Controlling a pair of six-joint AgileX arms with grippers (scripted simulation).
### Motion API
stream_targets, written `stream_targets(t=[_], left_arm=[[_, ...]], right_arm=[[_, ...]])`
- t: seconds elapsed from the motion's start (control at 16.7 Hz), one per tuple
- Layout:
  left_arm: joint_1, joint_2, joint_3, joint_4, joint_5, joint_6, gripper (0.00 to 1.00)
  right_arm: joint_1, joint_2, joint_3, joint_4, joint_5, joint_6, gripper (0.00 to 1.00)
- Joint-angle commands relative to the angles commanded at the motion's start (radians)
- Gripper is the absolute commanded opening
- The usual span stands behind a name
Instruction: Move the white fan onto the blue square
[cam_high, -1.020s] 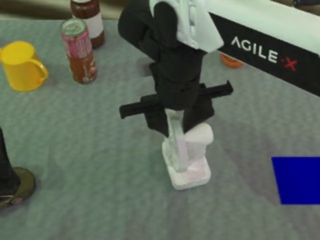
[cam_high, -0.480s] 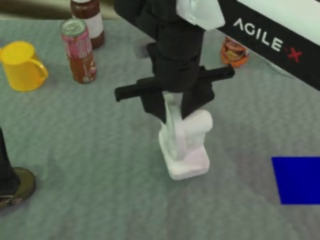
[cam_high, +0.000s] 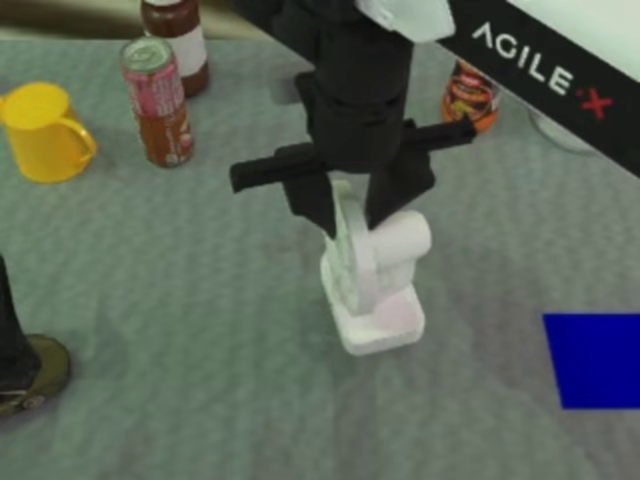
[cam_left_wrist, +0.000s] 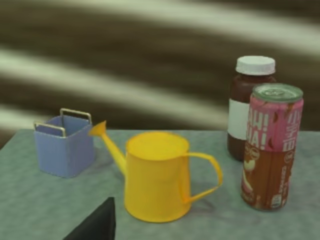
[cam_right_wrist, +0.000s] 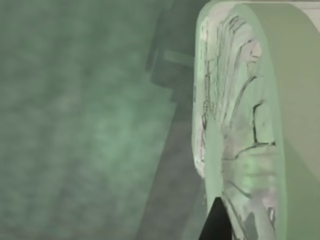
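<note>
At the near edge of the worktop (cam_high: 200, 400), on its left, my left arm sits parked beside a dark round object; its pincer (cam_left_wrist: 95, 225) shows only as 1 dark tip in the left wrist view, so I cannot tell how it is set. The blue square (cam_high: 592, 360) lies flat at the near right edge, bare, well apart from the fan.

Around the middle stands the white fan (cam_high: 372, 275), upright on its square base, motor housing pointing toward the right. The right pincer (cam_high: 352, 205) reaches straight down from above and its 2 dark fingers straddle the top of the round grilled head, closed narrow on it as far as I can judge. In the right wrist view the fan's head fills the right part of the frame, right against 1 fingertip. I cannot tell whether the base is touching the cloth or just off it.

Farther back stand a yellow watering can (cam_high: 40, 130), a pink can (cam_high: 157, 100), a brown jar (cam_high: 178, 35) and an orange container (cam_high: 470, 95).

The risk is the grip: the rim is thin and curved, so the fan could swing or slip during the carry, and then land tilted or partly off the square.
</note>
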Motion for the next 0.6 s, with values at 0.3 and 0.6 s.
stream_targets(t=[0.3,0.6], left_arm=[[0.0,0.0,0.0,0.0,0.0,0.0,1.0],[0.0,0.0,0.0,0.0,0.0,0.0,1.0]], right_arm=[[-0.042,-0.066,-0.102,-0.027,-0.039,-0.159,0.0],[-0.146,-0.228,-0.321,-0.034,-0.092,-0.579,0.0]])
